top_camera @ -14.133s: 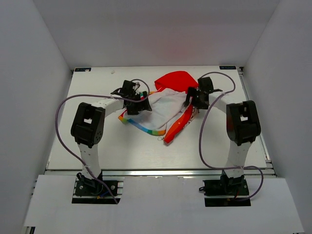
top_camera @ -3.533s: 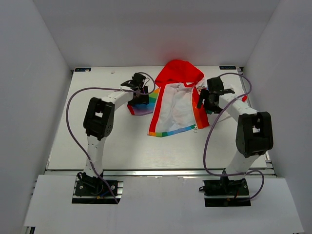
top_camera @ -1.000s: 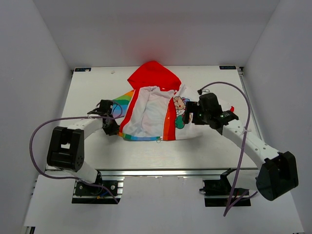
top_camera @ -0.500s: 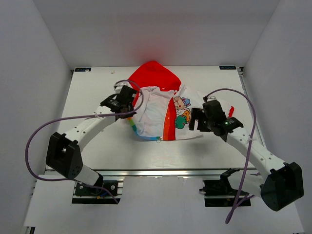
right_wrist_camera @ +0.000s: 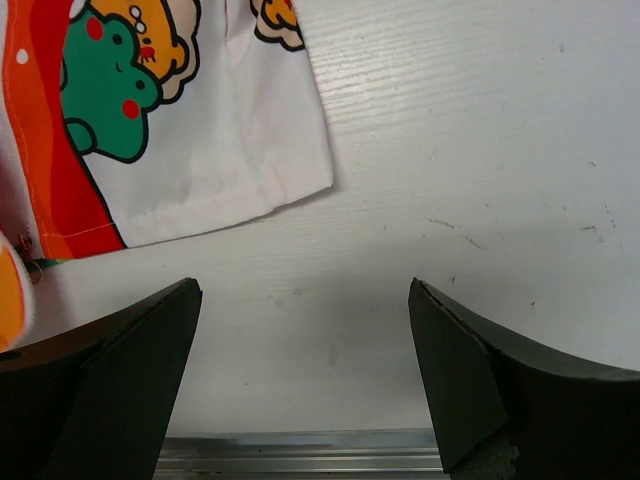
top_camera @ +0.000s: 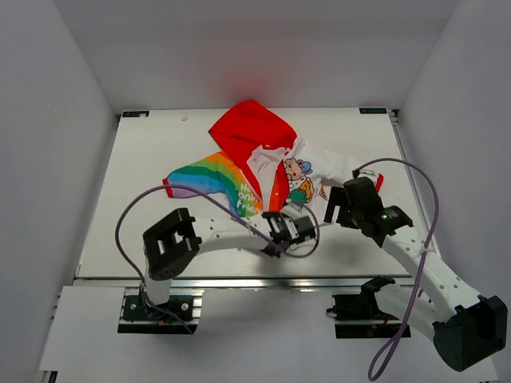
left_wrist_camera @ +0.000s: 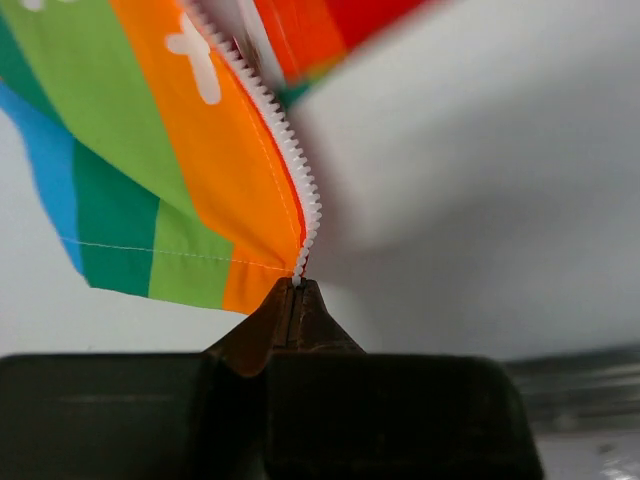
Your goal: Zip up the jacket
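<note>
The jacket (top_camera: pixel 297 169) lies on the table, red hood (top_camera: pixel 251 132) at the far side, white cartoon-print front on the right, a rainbow panel (top_camera: pixel 209 179) spread to the left. My left gripper (top_camera: pixel 275 217) is at the jacket's near hem and is shut on the bottom end of the white zipper teeth (left_wrist_camera: pixel 291 160), where the rainbow front panel (left_wrist_camera: pixel 170 170) ends; the left gripper (left_wrist_camera: pixel 297 284) lifts that corner. My right gripper (top_camera: pixel 330 209) hovers open over bare table just right of the hem. In the right wrist view the right gripper (right_wrist_camera: pixel 302 292) holds nothing, and the cartoon print (right_wrist_camera: pixel 110 95) is at upper left.
The table's metal front rail (right_wrist_camera: pixel 300 462) runs just below the right gripper. A red cuff (top_camera: pixel 378 182) pokes out at the jacket's right. White walls enclose the table (top_camera: pixel 144 152) on three sides. Purple cables loop from both arms.
The left gripper, shut on the zipper edge, has swept from the jacket's left side to the near centre, folding the rainbow front over the lining. The right gripper has backed off right and nearer.
</note>
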Controlling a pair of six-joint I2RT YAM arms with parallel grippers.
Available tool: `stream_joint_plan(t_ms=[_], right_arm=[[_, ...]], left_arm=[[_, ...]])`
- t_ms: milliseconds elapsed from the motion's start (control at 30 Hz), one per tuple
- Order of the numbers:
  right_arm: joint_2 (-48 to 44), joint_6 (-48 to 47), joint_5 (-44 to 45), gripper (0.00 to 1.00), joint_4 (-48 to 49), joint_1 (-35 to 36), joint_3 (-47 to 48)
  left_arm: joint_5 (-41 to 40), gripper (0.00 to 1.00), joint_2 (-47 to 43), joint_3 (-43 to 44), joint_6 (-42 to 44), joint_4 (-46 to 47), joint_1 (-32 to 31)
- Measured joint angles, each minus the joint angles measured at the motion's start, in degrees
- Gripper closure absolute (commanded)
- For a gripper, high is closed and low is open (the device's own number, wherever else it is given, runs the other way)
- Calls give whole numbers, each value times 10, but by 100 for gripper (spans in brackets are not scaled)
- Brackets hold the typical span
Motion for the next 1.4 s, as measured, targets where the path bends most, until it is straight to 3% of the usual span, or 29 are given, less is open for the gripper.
stream_joint_plan(t_ms=[100, 133, 200, 233, 533, 600, 767, 933, 1100, 1267, 1400], right_arm=[[1, 1, -2, 11, -2, 0, -12], [1, 1, -5, 11, -3, 0, -16], [2, -3, -17, 11, -2, 0, -22], [1, -7, -27, 11, 1, 0, -25], [2, -55, -131, 11, 59, 5, -38], [12, -57, -137, 10, 67, 17, -37], [67, -51, -124, 11, 79, 99, -19], [170, -12, -71, 13, 86, 196, 45], [251, 43, -20, 20, 98, 234, 85], [328, 63, 8, 29, 99, 262, 128], [377, 72, 21, 29, 100, 269, 145]], left_arm=[[40, 97, 13, -59, 2, -5, -46], [54, 63, 9, -77, 2, -4, -50], [78, 38, -4, -107, 1, -3, -50], [87, 2, -12, -116, -2, -4, -47], [115, 2, -160, -129, -37, 23, -23], [137, 2, -210, -156, -43, 43, 20], [189, 2, -303, -255, -41, 122, 222], [225, 2, -276, -246, -38, 182, 288], [297, 2, -188, -203, -38, 240, 355], [337, 2, -150, -198, -35, 272, 363], [353, 2, -135, -189, -33, 292, 361]])
